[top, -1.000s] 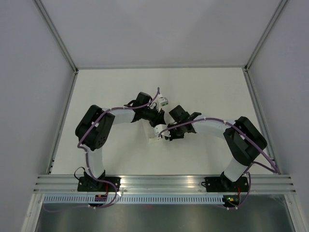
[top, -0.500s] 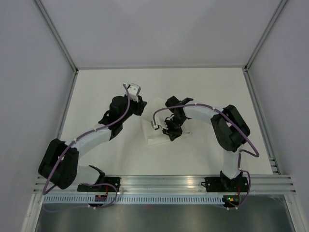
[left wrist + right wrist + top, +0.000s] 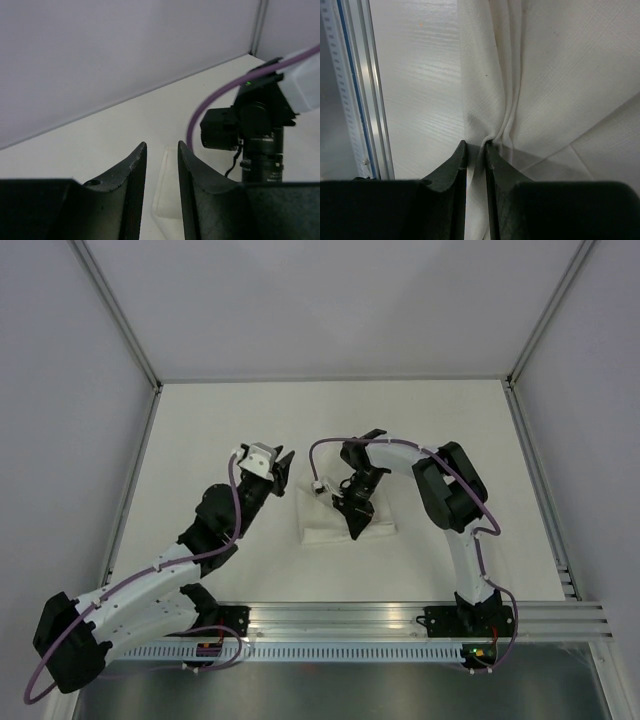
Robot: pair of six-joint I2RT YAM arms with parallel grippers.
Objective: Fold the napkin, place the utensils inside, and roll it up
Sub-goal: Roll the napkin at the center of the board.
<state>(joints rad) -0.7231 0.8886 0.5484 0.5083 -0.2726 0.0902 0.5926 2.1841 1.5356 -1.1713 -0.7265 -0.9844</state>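
- the right fingers [image 3: 476, 146] are nearly together and pinch a raised fold of the napkin [image 3: 560, 75] between their tips. the cloth gathers into long creases that run away from the pinch.
- seen from above, the right fingers [image 3: 355, 530] point down onto the napkin [image 3: 380, 525]. it lies folded on the white surface [image 3: 450, 420] near the middle, between the two arms.
- the left fingers [image 3: 161, 150] stand a narrow gap apart with nothing between them. a pale edge of the napkin shows on the surface beyond the gap.
- from above, the left fingers [image 3: 284, 472] sit just beside the napkin's left edge, not touching it.
- the right arm's dark wrist [image 3: 255, 130] and its purple cable [image 3: 210, 102] stand ahead of the left fingers.
- a metal rail [image 3: 350, 90] runs along the near edge of the surface, well clear of the napkin.
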